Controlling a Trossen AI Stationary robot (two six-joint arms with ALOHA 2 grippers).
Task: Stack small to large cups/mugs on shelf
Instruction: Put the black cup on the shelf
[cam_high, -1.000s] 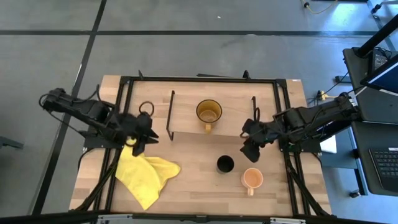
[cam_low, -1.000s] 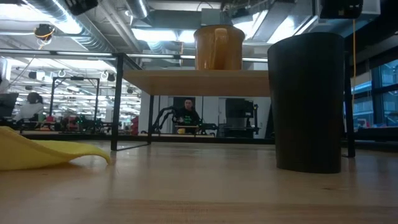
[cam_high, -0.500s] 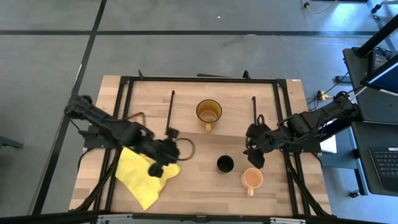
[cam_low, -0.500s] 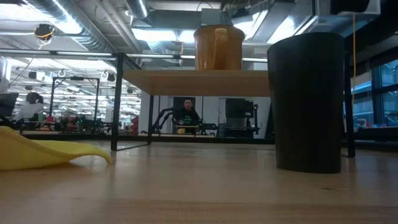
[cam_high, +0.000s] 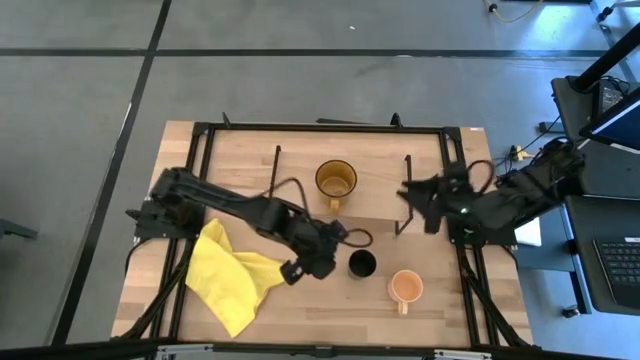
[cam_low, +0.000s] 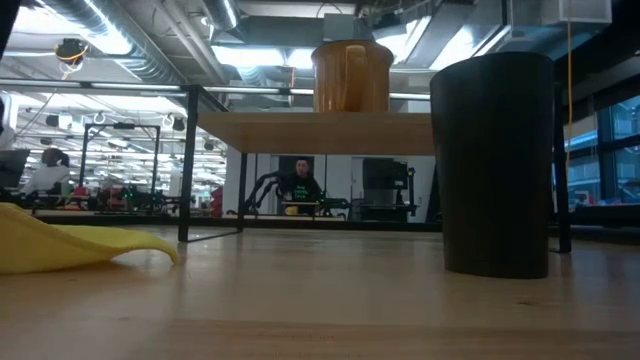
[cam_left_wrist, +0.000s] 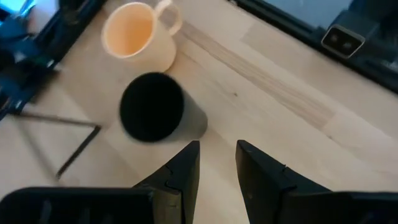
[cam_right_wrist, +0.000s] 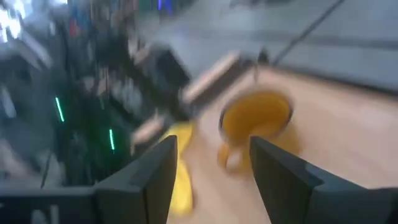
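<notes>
1. I have the left claw (cam_high: 322, 262) stretched out over the middle of the counter (cam_high: 300, 310), just beside the small black cup (cam_high: 362, 264). The cup lies straight ahead of the claw, on its right-arm side, apart and not touching.
2. In the left wrist view the black cup (cam_left_wrist: 152, 107) stands upright just past my fingertips (cam_left_wrist: 186, 163), mouth up, so there is no long axis to line up with; it's round.
3. The left claw (cam_left_wrist: 216, 155) is parted only a narrow way and holds nothing. I judge that gap too slim for the cup, so it needs to widen before closing in.
4. The peach-orange mug (cam_high: 405, 287) sits on the counter just beyond the black cup, handle toward the front edge.
5. The amber glass mug (cam_high: 336, 181) is up on the shelf (cam_high: 300, 170), handle toward the front.
6. The right claw (cam_high: 412, 205) waits near the shelf's right end, fingers half open, empty. The left arm is clearly nearer the black cup.
</notes>
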